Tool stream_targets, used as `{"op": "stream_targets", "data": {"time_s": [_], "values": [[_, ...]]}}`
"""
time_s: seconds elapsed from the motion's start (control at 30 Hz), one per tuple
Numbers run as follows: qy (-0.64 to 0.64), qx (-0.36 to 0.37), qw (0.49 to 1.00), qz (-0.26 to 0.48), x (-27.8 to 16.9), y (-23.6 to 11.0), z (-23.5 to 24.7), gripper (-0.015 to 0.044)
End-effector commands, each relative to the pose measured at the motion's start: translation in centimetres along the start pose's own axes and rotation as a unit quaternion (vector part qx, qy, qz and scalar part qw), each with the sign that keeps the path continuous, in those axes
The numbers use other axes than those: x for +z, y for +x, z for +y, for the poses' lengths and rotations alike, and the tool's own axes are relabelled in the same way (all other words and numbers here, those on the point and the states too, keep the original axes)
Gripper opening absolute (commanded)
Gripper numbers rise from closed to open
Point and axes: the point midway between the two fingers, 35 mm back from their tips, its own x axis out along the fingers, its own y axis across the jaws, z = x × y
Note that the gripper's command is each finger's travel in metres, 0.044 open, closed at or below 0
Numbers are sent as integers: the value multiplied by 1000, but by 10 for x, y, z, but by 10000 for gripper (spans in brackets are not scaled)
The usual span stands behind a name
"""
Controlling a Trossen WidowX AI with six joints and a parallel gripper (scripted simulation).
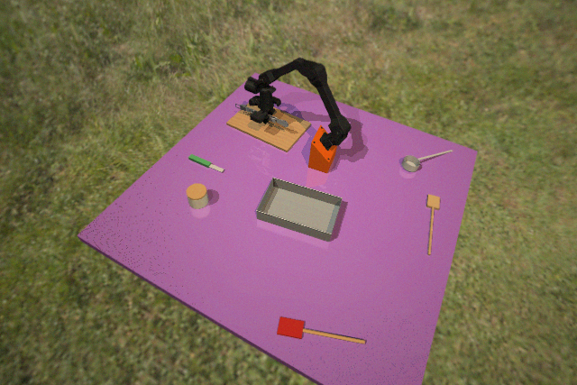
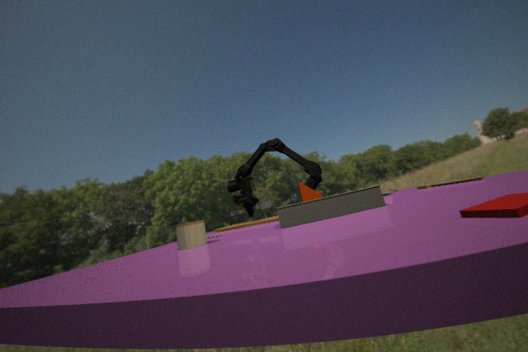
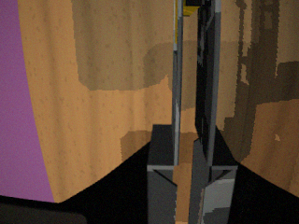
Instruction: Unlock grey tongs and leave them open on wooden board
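My gripper (image 1: 261, 116) (image 2: 250, 214) (image 3: 177, 149) points down and is shut on the grey tongs. The tongs (image 1: 280, 123) (image 2: 265, 204) (image 3: 214, 93) lie about level across the fingers, a little above the wooden board (image 1: 288, 143) (image 2: 238, 226) (image 3: 51, 117), with their shadow on it. In the wrist view the two long arms of the tongs run nearly side by side, with a narrow gap between them and a yellow part at the top edge. The far ends are cut off there, and whether the lock is on cannot be told. The roasting tin (image 1: 293, 225) (image 2: 332, 210) is empty.
The orange arm base (image 1: 320, 157) stands between board and tin. A lidded jar (image 1: 197, 198) (image 2: 190, 235) and a green-handled knife (image 1: 199, 160) are left of the tin. A small strainer (image 1: 410, 164) and wooden spatula (image 1: 433, 202) are right; a red spatula (image 1: 290, 327) is in front.
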Motion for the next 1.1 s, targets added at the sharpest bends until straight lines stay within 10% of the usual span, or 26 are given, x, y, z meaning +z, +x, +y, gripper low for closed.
{"op": "stream_targets", "data": {"time_s": [0.0, 0.77, 1.07], "values": [[-1, -2, 1000, -5, 1, -1, -1, -150], [0, 0, 1000, 1, -1, 2, 0, 428], [-14, -6, 1000, -8, 8, -21, 25, 440]]}}
